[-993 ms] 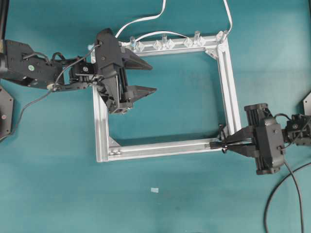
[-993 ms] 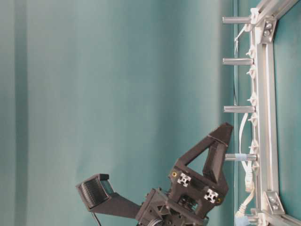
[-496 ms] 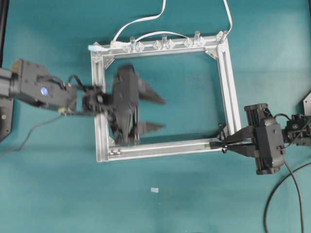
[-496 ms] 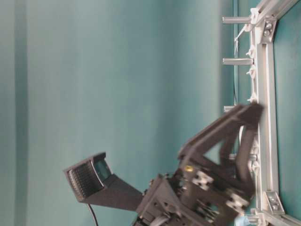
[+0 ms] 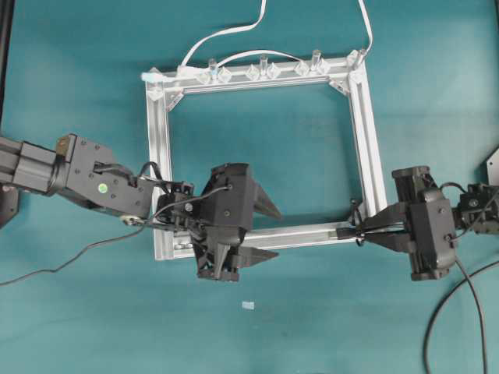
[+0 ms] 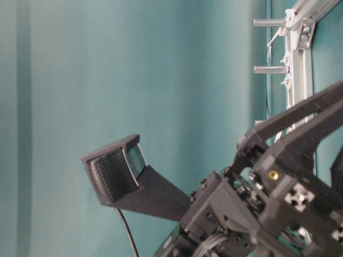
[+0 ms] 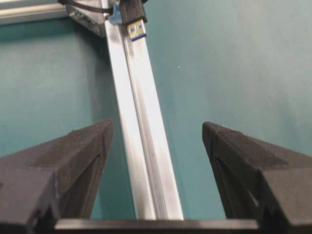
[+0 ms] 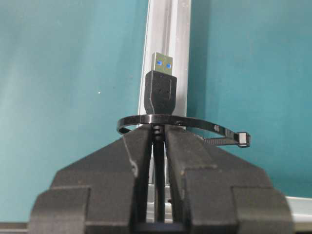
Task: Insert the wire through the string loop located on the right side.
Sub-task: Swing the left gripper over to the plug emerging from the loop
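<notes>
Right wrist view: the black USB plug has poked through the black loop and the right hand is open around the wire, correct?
Not quite. The right hand is shut on the thin black wire, as the right wrist view shows. The black USB plug does poke through the black loop.

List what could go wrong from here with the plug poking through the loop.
The right gripper pinches only the thin wire behind the plug; it could slip back out of the loop.

The left gripper, jaws wide, straddles the frame bar; closing early would clamp the bar, not the plug.
</notes>
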You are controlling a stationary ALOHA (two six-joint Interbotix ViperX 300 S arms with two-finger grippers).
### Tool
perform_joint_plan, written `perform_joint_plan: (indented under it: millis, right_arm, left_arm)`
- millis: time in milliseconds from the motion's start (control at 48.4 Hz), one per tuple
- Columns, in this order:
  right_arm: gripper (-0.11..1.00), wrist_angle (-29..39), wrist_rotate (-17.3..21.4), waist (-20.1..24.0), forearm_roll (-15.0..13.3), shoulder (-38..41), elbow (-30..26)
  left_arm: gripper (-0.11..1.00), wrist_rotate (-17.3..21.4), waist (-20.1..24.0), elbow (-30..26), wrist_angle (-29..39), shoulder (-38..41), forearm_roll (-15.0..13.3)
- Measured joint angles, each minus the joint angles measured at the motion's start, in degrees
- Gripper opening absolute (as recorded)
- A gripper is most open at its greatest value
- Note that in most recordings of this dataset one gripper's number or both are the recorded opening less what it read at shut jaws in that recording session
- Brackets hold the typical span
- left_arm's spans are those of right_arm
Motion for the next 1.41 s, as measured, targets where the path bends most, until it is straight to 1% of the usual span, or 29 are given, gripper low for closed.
perform_joint_plan:
  millis: [207, 269, 476, 662, 1096, 1406]
  right_arm:
    - [0.12, 0.0, 0.0, 0.0, 0.0, -0.1, 0.0]
    - [0.12, 0.0, 0.0, 0.0, 0.1, 0.0, 0.0]
    - [0.12, 0.0, 0.0, 0.0, 0.1, 0.0, 0.1]
    - [0.12, 0.0, 0.0, 0.0, 0.0, 0.0, 0.1]
    - [0.12, 0.0, 0.0, 0.0, 0.0, 0.0, 0.0]
    - [0.12, 0.0, 0.0, 0.0, 0.0, -0.1, 0.0]
  left_arm:
    - [0.75, -0.2, 0.0, -1.1, 0.5, 0.2, 0.0]
    - [0.75, -1.1, 0.0, -2.2, 0.5, 0.6, -0.1]
    - [0.75, -6.1, 0.0, -6.6, 0.6, 4.7, -0.1]
    - [0.75, -8.3, 0.0, -10.8, 0.7, 8.8, -0.1]
    - [0.75, -8.8, 0.9, -20.3, 5.2, 16.0, -0.1]
    - [0.75, -8.8, 2.5, -23.3, 5.4, 18.1, 0.0]
